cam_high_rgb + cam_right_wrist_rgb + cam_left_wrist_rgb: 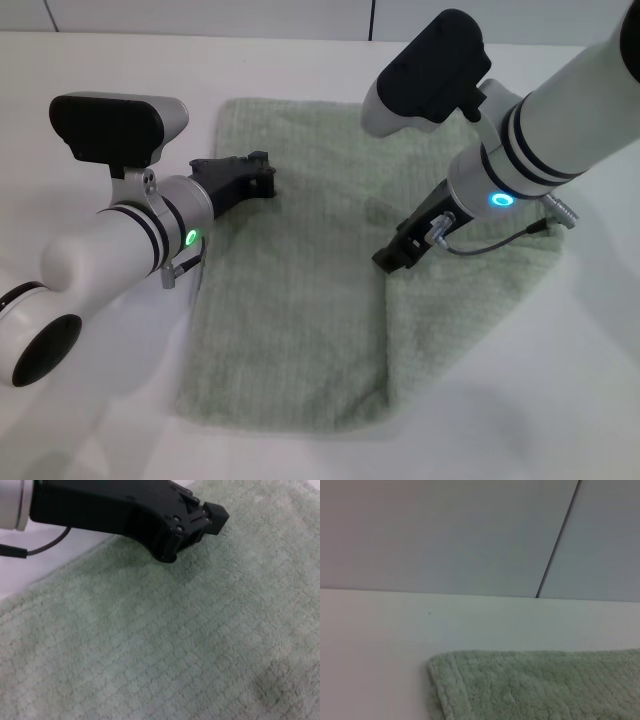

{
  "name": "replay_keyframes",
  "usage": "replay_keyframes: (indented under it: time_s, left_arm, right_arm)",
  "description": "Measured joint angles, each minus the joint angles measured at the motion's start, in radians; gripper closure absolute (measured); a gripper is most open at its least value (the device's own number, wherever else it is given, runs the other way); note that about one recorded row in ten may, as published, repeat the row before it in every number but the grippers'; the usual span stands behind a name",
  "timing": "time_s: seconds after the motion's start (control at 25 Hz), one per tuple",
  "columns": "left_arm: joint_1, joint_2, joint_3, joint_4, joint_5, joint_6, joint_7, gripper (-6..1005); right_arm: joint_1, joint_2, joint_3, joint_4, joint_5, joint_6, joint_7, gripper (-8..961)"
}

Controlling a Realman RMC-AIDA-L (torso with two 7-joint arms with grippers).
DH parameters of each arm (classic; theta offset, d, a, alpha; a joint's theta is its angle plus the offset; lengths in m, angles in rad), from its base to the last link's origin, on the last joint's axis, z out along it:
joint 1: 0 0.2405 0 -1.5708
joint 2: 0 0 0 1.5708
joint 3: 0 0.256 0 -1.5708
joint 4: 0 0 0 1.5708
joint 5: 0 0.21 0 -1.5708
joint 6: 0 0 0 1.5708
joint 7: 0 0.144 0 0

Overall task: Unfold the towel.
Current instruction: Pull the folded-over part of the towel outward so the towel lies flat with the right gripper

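Lying on the white worktop (90,420) is the towel (290,330), pale sage green, spread across the middle of the head view. Most of it is flat, but the robot's-right part is doubled over: there's a folded layer with a raised edge running from about the middle of the cloth down to the near hem, so that side looks thicker and a bit rumpled.

The right gripper (392,255) is down on that folded bit, its dark tip touching the cloth right at the fold line. Honestly can't tell if it's pinching any fabric or just resting there, the tip is too dark and small to read.

The left gripper (262,172) sits low over the far-left part of the towel, just inside its left edge. In the right wrist view you get a much closer look at it (212,520): the black fingers are pressed together with no gap between them and nothing caught in them, hovering just above or barely on the terry.

The left wrist view only catches the towel's far corner (540,685) with its hemmed edge, lying on the worktop (375,645) in front of a pale wall (445,535).
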Motion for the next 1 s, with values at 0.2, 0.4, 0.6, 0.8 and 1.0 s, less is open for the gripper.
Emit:
replay_keyframes:
  time_s: [0.2, 0.4, 0.6, 0.8, 1.0]
  left_arm:
    - [0.000, 0.000, -0.002, 0.000, 0.000, 0.000, 0.000, 1000]
    - [0.000, 0.000, -0.003, 0.000, 0.000, 0.000, 0.002, 1000]
    - [0.000, 0.000, -0.003, 0.000, 0.000, 0.000, 0.003, 1000]
    - [0.000, 0.000, -0.003, 0.000, 0.000, 0.000, 0.003, 1000]
    - [0.000, 0.000, -0.002, 0.000, 0.000, -0.001, 0.004, 1000]
  right_arm:
    - [0.012, 0.000, 0.000, -0.011, 0.001, 0.002, 0.000, 425]
    - [0.023, 0.000, 0.000, -0.027, 0.001, 0.003, 0.000, 594]
    - [0.027, 0.000, 0.000, -0.033, 0.002, 0.003, 0.000, 613]
    - [0.031, -0.001, 0.005, -0.035, 0.002, 0.007, -0.002, 733]
    - [0.032, -0.002, 0.011, -0.039, -0.002, 0.011, -0.016, 859]
